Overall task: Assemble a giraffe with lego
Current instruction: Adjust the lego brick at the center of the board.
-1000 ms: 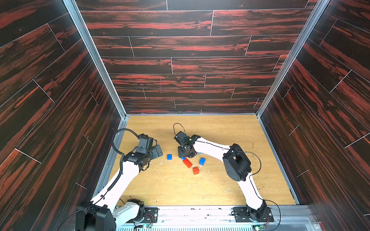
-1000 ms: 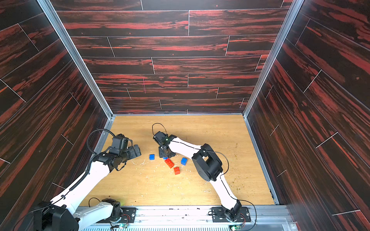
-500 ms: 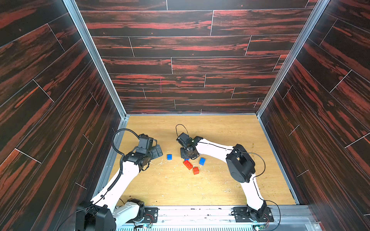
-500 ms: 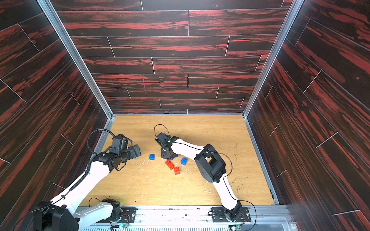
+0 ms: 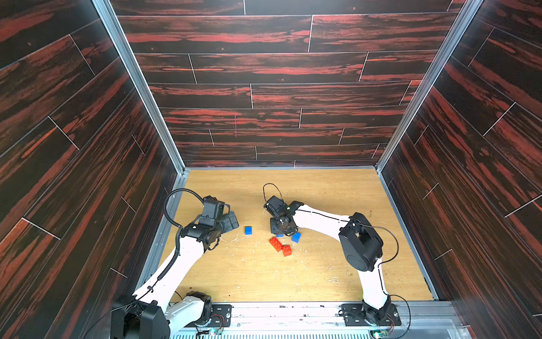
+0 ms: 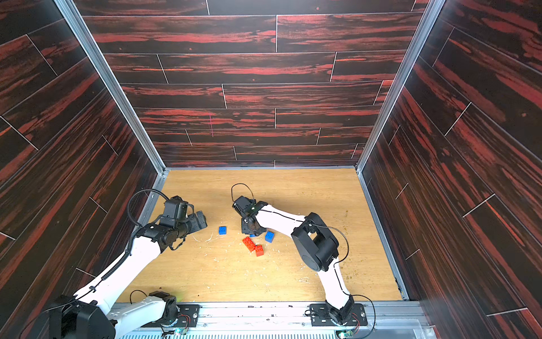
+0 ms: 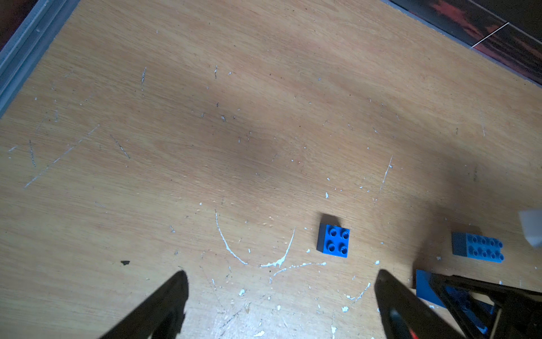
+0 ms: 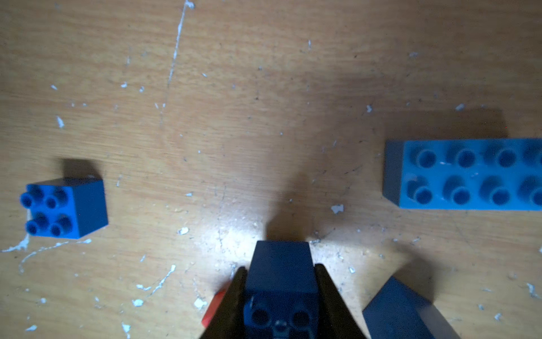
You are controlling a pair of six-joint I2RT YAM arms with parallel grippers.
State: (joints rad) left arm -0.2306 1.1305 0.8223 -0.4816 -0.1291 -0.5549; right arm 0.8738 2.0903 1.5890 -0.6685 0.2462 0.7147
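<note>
Inside right gripper [image 8: 280, 268], studded (square) blue brick [image 8: 280, 283].

Cut off by the right wrist view's edge: long light blue brick [image 8: 466, 176] and a dark blue brick [image 8: 404, 311]. Mostly hidden behind a finger of the right gripper [image 8: 280, 268]: red brick [image 8: 215, 305]. In both top views, only a blue sliver [image 5: 280, 235] showing under that gripper; brick not identifiable.

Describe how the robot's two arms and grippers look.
White tubular links, bulky black joints. The left arm carries a ribbed black cable; the right arm, thin black wires. The left gripper and right gripper have black tapered fingers.
</note>
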